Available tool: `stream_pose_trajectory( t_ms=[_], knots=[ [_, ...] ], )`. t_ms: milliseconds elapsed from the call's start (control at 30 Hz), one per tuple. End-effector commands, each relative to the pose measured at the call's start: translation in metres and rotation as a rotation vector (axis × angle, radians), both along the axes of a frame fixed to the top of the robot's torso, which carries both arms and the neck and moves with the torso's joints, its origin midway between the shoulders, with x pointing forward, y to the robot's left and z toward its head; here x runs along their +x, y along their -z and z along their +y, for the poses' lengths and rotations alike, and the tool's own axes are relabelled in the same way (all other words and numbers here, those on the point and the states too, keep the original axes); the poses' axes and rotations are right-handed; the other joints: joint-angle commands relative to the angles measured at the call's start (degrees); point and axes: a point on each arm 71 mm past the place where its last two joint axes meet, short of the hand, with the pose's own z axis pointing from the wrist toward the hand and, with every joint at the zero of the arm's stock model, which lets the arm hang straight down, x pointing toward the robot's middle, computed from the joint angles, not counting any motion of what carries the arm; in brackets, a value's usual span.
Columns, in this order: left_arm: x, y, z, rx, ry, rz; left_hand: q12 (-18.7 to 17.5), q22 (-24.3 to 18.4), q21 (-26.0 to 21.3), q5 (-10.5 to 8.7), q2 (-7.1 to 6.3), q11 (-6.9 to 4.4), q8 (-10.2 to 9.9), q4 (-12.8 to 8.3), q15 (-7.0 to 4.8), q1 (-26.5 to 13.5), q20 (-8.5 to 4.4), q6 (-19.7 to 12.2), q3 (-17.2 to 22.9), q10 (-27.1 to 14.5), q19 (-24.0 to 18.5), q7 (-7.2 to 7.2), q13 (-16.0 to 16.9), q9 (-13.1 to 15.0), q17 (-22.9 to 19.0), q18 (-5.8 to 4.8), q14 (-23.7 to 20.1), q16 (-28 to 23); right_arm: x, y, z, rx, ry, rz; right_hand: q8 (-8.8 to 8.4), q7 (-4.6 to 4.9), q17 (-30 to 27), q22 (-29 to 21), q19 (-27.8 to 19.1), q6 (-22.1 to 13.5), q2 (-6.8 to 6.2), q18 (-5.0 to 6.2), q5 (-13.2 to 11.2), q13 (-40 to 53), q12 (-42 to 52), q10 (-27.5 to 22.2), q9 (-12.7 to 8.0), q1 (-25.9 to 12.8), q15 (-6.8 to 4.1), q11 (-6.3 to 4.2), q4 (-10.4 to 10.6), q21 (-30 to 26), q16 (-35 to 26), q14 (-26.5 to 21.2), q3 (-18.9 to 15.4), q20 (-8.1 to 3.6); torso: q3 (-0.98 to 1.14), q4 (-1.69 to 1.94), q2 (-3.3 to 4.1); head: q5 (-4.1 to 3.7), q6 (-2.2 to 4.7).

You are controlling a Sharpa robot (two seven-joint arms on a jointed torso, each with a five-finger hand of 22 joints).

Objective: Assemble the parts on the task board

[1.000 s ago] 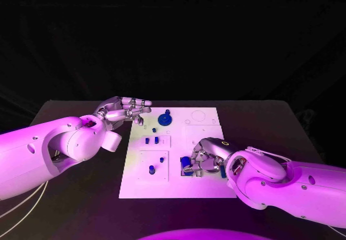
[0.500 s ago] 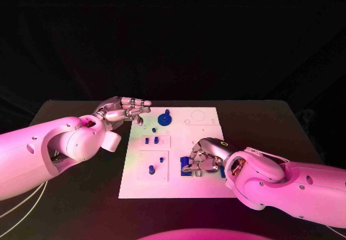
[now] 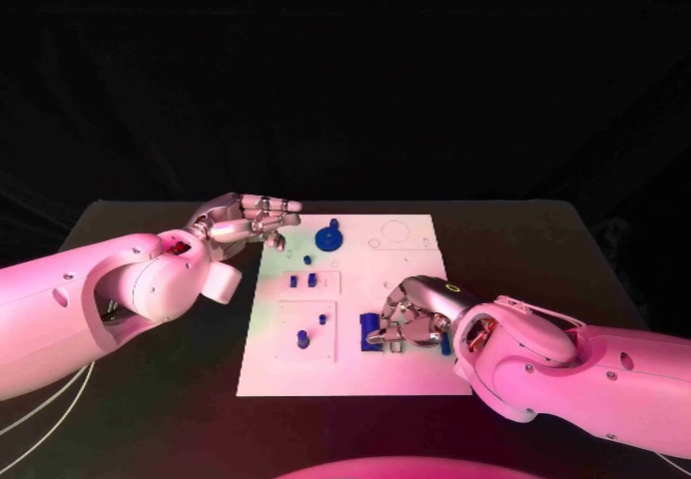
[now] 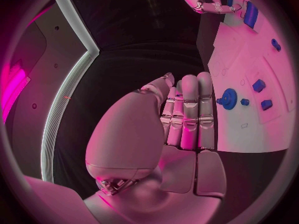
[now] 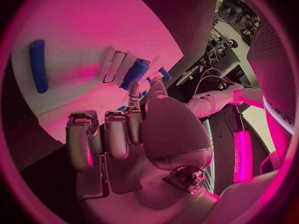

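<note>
The white task board (image 3: 403,267) lies mid-table. My right hand (image 3: 410,315) hovers low over its near right part with fingers curled, and its fingertips (image 3: 386,335) reach a blue block (image 3: 371,327). The same block (image 5: 135,72) stands by a slot just past one fingertip; I cannot tell whether it is gripped. A blue cylinder (image 5: 39,64) lies flat on the board beside that hand. My left hand (image 3: 248,220) floats at the board's far left corner, fingers straight and side by side, holding nothing. A blue gear (image 3: 330,239) sits near it.
Small blue pegs stand in the board's left half, two (image 3: 303,281) in the middle and two (image 3: 312,330) nearer me. Outlined round recesses (image 3: 393,233) mark the far right corner. Black table (image 3: 533,249) surrounds the board on both sides.
Both arms keep their places. Only the right hand's fingers have shifted very slightly at the blue block.
</note>
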Motion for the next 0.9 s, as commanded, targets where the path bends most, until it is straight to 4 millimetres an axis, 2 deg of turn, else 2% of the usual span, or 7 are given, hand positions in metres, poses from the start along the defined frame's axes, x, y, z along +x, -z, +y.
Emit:
stream_pose_trajectory(
  t_ms=[33,233,400,567,667,900],
  knots=[
    [0.0,-0.001,-0.002,-0.009,0.014,-0.001,0.39,-0.09,-0.35,0.19,0.43,-0.1,0.17,0.1,0.17,-0.34,0.01,-0.25,-0.29,-0.46,-0.52,-0.01,0.07,-0.05,-0.1,0.76,-0.37,-0.18,-0.001,0.0,0.001,-0.003,-0.027,-0.007,0.23,-0.25,6.16,14.47,5.11,0.03,-0.08,-0.79,0.34,3.96,-0.39,1.4,0.08,1.81,-0.49,-0.47,-0.8,0.2,0.28,4.38,0.19,-0.57,0.0,-0.06,-0.01,-0.02,-0.09],
    [0.0,-0.001,-0.003,-0.011,0.016,-0.002,0.4,-0.1,-0.36,0.19,0.45,-0.09,0.17,0.11,0.17,-0.35,0.02,-0.26,-0.3,-0.48,-0.52,0.0,0.07,-0.06,-0.1,0.76,-0.37,-0.18,0.001,0.0,-0.005,-0.013,-0.015,-0.018,0.21,-0.28,6.01,14.43,5.05,-0.02,0.1,-0.76,0.52,3.81,-0.68,1.3,0.09,2.74,-0.53,-0.51,-1.27,0.06,0.2,4.34,0.5,-0.62,-0.03,-0.01,-0.06,-0.24,-0.03],
    [0.0,-0.001,-0.002,-0.012,0.014,-0.004,0.43,-0.12,-0.4,0.17,0.47,-0.08,0.17,0.14,0.18,-0.39,0.02,-0.27,-0.34,-0.51,-0.51,0.01,0.09,-0.07,-0.12,0.76,-0.37,-0.18,0.003,-0.005,-0.025,0.001,0.026,-0.025,-0.97,0.33,5.45,14.22,4.74,-1.49,0.39,-0.61,1.47,2.68,-2.53,0.47,-0.48,4.03,-0.26,-0.09,-1.87,-0.64,-0.13,4.21,0.85,-0.5,-0.06,0.07,-0.08,-0.4,0.08],
    [0.0,0.0,-0.002,-0.011,0.013,-0.004,0.44,-0.13,-0.41,0.16,0.46,-0.07,0.18,0.15,0.19,-0.41,0.02,-0.28,-0.36,-0.52,-0.51,0.01,0.1,-0.07,-0.12,0.76,-0.38,-0.18,0.006,-0.011,-0.041,-0.008,0.046,-0.032,-1.46,0.4,5.31,14.21,4.72,-1.59,0.73,-0.6,2.13,2.52,-2.87,0.31,-0.78,5.41,-0.14,0.02,-2.62,-0.67,-0.23,4.17,1.37,-0.37,-0.02,-0.03,-0.11,-0.43,0.18],
    [-0.001,0.0,-0.002,-0.011,0.014,-0.004,0.44,-0.13,-0.41,0.16,0.46,-0.07,0.18,0.15,0.19,-0.42,0.03,-0.28,-0.37,-0.52,-0.51,0.01,0.1,-0.07,-0.12,0.75,-0.38,-0.18,0.007,-0.012,-0.047,-0.007,0.053,-0.021,-1.86,0.44,5.21,14.14,4.6,-1.53,1.15,-0.54,1.11,2.4,-3.14,0.21,-1.04,6.46,-0.12,0.05,-3.16,-0.94,-0.3,4.15,1.97,-0.32,-0.02,-0.06,-0.01,-0.52,0.36],
    [-0.001,0.001,-0.002,-0.012,0.016,-0.004,0.46,-0.14,-0.43,0.15,0.44,-0.07,0.18,0.16,0.19,-0.43,0.03,-0.29,-0.4,-0.53,-0.51,0.01,0.11,-0.08,-0.13,0.75,-0.38,-0.18,0.006,-0.01,-0.056,-0.015,0.07,-0.014,-1.91,0.41,5.18,14.12,4.57,-1.34,1.1,-0.53,0.85,2.4,-3.17,0.21,-1.1,6.65,-0.1,0.04,-3.29,-1.01,-0.33,4.14,2.07,-0.29,-0.01,-0.05,-0.09,-0.78,0.47]
  ],
)
